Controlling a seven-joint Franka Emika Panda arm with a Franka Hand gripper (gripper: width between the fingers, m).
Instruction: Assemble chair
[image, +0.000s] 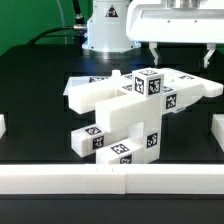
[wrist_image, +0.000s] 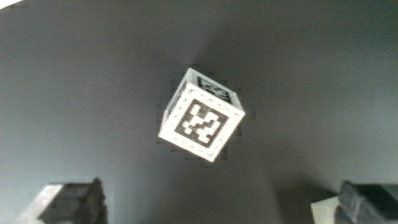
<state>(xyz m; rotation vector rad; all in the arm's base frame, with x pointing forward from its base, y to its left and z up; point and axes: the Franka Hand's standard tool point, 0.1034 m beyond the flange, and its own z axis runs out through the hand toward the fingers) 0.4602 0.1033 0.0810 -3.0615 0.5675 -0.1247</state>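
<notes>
The partly joined chair (image: 125, 110) stands mid-table: white blocky parts with black-and-white tags, a flat slab on top and tagged blocks stacked below it. A long white piece (image: 195, 84) reaches out toward the exterior view's right. My gripper (image: 178, 55) hangs open and empty above the back right of the assembly, touching nothing. In the wrist view, a white tagged part (wrist_image: 205, 115) lies on the dark table well ahead of the gripper (wrist_image: 217, 205). One fingertip (wrist_image: 71, 200) shows at each lower corner, far apart, with nothing between them.
A white rail (image: 110, 180) runs along the table's front edge. Short white blocks sit at the left edge (image: 3, 126) and the right edge (image: 215, 130). The robot's base (image: 105, 30) stands at the back.
</notes>
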